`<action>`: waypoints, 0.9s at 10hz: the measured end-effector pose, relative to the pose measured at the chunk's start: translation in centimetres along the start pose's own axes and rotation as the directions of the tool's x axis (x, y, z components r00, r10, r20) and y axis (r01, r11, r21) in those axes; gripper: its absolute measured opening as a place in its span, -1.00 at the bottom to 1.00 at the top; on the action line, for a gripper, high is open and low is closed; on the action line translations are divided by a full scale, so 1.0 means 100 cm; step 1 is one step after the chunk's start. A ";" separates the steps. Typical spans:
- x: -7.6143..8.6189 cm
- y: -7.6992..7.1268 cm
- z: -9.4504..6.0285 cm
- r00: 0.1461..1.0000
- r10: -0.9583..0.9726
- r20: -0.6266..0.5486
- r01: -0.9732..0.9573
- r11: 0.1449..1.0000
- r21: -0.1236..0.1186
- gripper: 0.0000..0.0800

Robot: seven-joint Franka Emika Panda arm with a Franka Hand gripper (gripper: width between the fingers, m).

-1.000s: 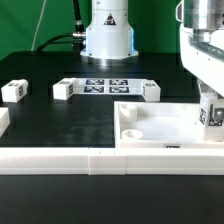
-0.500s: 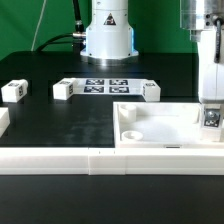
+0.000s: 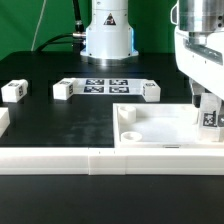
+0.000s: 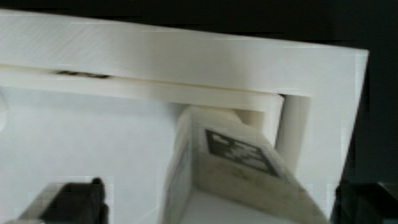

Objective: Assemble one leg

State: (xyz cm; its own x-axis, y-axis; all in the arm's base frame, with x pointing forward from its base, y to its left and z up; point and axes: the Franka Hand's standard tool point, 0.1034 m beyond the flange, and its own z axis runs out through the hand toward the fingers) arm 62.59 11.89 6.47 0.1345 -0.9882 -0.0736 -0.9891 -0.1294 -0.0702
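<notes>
A leg (image 3: 210, 115), a small white block with a black-and-white tag, stands upright in the corner socket of the big white tray-like piece (image 3: 150, 127), at the exterior view's right. My gripper (image 3: 205, 100) hangs right above it. In the wrist view the leg (image 4: 240, 155) stands between my two dark fingers (image 4: 75, 203), with a gap on each side. The gripper (image 4: 219, 200) is open and straddles the leg without touching it. Three more legs lie on the black table: one far left (image 3: 13, 90), one left of centre (image 3: 62, 89), one right of centre (image 3: 151, 91).
The marker board (image 3: 105, 85) lies behind the tray, between two of the loose legs. The arm's white base (image 3: 107, 35) stands at the back. A white rail (image 3: 60, 160) runs across the table in front of the tray. A small white part (image 3: 3, 120) sits at the left edge.
Half a second ago the hand showed narrow and lower around the leg. Now it shows broad again, as one second ago. The leg has stayed in the tray's corner.
</notes>
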 end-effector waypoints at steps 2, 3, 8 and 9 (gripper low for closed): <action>-0.001 0.000 0.000 0.987 -0.161 0.000 0.161 0.987 0.000 0.62; -0.001 0.000 0.000 0.974 -0.225 0.000 0.225 0.974 0.000 0.62; -0.003 -0.004 -0.003 0.710 -0.704 -0.004 0.704 0.710 -0.020 0.62; -0.001 -0.005 -0.004 0.624 -0.781 -0.004 0.781 0.624 -0.020 0.62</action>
State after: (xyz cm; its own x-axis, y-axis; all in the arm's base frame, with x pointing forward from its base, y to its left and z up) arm 63.03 12.05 6.89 0.8564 -0.5161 0.0130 -0.5136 -0.8542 -0.0814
